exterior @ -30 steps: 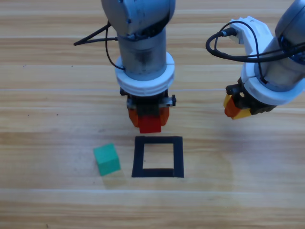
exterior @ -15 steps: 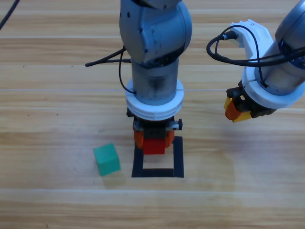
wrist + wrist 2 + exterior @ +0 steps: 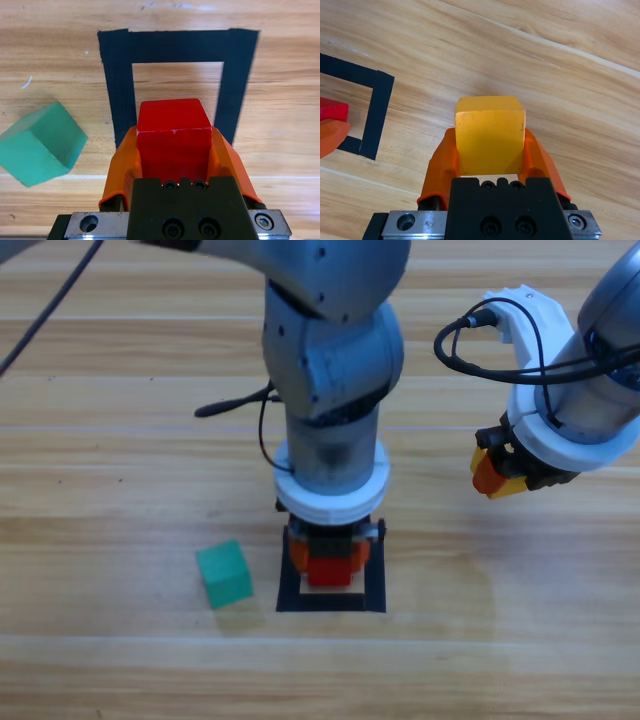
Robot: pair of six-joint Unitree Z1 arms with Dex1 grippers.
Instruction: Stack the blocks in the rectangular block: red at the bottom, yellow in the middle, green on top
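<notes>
Red cube [image 3: 173, 135] is clenched between the jaws of my left claw [image 3: 327, 562], and that claw hangs over the black tape outline [image 3: 118, 90] on the tabletop [image 3: 110, 490]. Finding: in the left wrist view the cube sits over the near half of the outline's inside, between its two side strips, so the drop point lies straight below; I judge the move to be a plain lowering, with no sideways shift called for. Whether the cube already touches the wood I cannot tell. Green cube [image 3: 224, 573] rests just outside the outline, beside its left strip and clear of the tape. My right claw [image 3: 497, 473] waits well to the right of the outline, gripping the yellow cube [image 3: 490, 134] off the surface, next in order
</notes>
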